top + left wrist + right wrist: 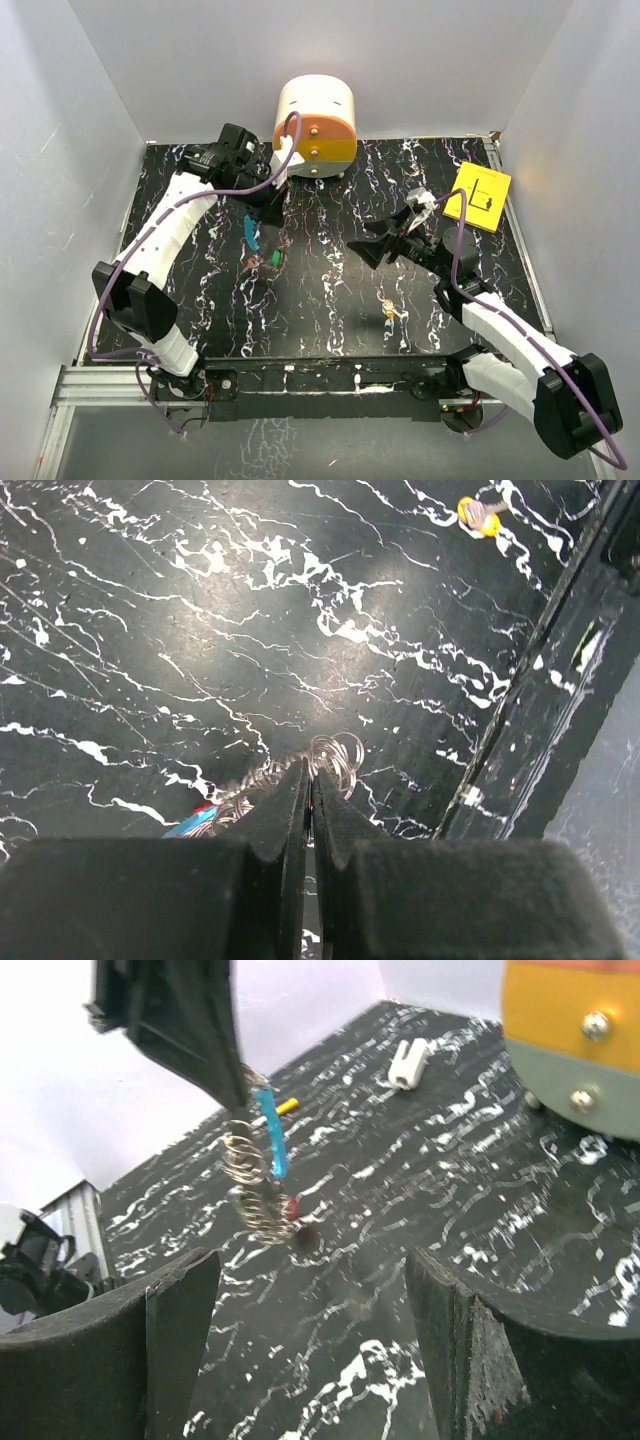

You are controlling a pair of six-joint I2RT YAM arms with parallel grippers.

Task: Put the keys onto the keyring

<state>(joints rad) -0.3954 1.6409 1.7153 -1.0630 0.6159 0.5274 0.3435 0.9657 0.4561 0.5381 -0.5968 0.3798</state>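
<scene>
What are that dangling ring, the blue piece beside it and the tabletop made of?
The ring looks like thin bare steel wire, going by its silvery, shiny coils. The blue piece is probably plastic, since its colour is bright and even, though it might be painted metal. The tabletop looks like black marble with white veins, possibly only printed laminate, with a dull sheen.

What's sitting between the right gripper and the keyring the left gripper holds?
Nothing. The right wrist view shows only bare tabletop between the open right gripper and the hanging keyring; the top view agrees.
</scene>
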